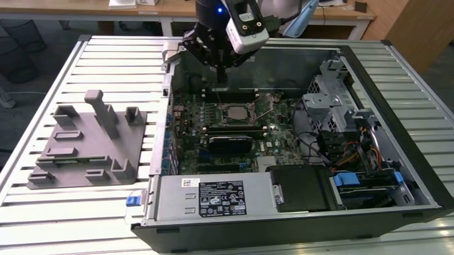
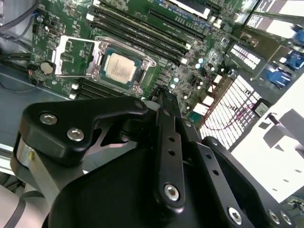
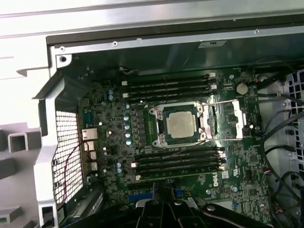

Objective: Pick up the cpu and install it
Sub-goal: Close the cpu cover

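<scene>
The cpu is a small flat square with a pale metal top. We judge it light, stiff and thin. The lid looks smooth, so probably slippery, and the underside contacts are likely fragile. Best held by two opposite edges and kept level, with no pressing on the top and no dragging across the socket.

The cpu lies flat inside the socket, square to its frame, and looks seated. It shows there in the exterior view and the second wrist view too. The load plate is swung open and lies just beside the socket, so the chip is not clamped.

The hand is closed, fingertips together with nothing between them. It does not touch the cpu. In the exterior view the hand hangs above the memory slots that run just beside the socket, near it but off to one side rather than straight over the chip.

Further from the socket, the motherboard lies flat in the open computer case. A grey pegged tray sits on the slatted table, outside the case and well apart from the socket.
</scene>
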### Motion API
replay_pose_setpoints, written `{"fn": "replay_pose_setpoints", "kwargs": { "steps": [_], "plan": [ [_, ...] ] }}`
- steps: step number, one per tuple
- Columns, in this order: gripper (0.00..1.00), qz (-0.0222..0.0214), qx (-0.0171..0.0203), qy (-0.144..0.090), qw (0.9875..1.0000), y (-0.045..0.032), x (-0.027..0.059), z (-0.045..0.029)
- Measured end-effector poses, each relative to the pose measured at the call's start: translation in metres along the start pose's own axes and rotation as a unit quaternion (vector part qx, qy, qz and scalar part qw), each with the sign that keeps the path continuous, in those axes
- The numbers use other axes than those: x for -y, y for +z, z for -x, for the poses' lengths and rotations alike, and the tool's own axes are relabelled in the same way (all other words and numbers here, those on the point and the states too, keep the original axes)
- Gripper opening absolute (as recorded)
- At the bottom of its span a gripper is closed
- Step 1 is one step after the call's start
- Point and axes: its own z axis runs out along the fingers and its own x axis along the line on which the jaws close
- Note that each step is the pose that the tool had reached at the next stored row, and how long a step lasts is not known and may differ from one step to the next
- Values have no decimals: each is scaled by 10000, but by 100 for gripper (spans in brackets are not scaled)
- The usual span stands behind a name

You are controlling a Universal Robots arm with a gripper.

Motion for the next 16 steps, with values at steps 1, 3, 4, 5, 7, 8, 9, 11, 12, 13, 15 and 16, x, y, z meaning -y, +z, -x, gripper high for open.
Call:
{"fn": "replay_pose_setpoints", "kwargs": {
  "steps": [1,3,4,5,7,8,9,11,12,13,15,16],
  "plan": [
    [11,-2,-1,0,10000,-1,0,0],
    [11,-1,0,-2,10000,6,-2,16],
    [11,-1,-3,-1,10000,16,-7,45],
    [11,-2,-10,0,10000,30,-17,87],
    [11,-4,-25,0,10000,67,-41,173],
    [11,-5,-28,0,10000,86,-49,201],
    [11,-4,-27,6,10000,105,-52,214],
    [11,-6,-23,109,9999,142,-52,220],
    [11,-9,-20,182,9998,160,-51,221],
    [11,-10,-17,255,9997,178,-50,221],
    [11,-13,-12,378,9993,214,-49,226],
    [11,-13,-11,412,9992,233,-50,235]
  ]
}}
